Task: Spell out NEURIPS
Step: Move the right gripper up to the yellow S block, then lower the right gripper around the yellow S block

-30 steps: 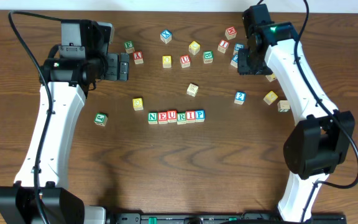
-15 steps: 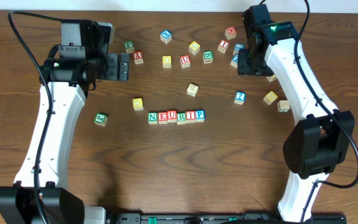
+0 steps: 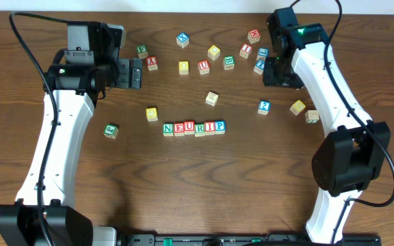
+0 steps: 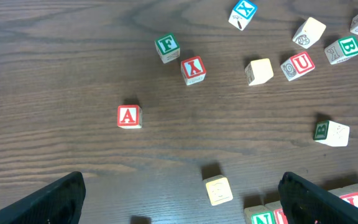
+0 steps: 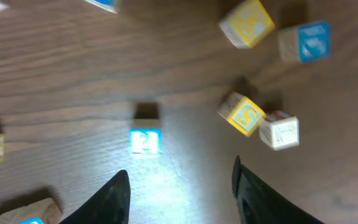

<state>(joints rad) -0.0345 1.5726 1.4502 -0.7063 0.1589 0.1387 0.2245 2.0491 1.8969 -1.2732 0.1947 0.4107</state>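
Already six cubes stand touching in a row (image 3: pixel 194 128) on the table (image 3: pixel 183 184), reading N, E, U, R, I, P. The yellow-faced cube (image 3: pixel 297 107) lies well apart from the row, out past its P end and a little farther from the robot, with a pale cube (image 3: pixel 312 116) just beside it.

The right gripper (image 5: pixel 182 196) hangs farther out from the row than that cube. Its fingers (image 5: pixel 118 199) stand apart with bare wood between them. In the right wrist view the yellow-faced cube (image 5: pixel 242 114) sits just ahead of one fingertip, outside the gap and untouched. A blue-faced cube (image 5: pixel 145 142) lies ahead of the other.

The left gripper (image 4: pixel 179 196) hovers beyond the row's N end, its fingers (image 4: pixel 58 202) spread wide around nothing. One finger partly hides the row at the lower edge of its view.
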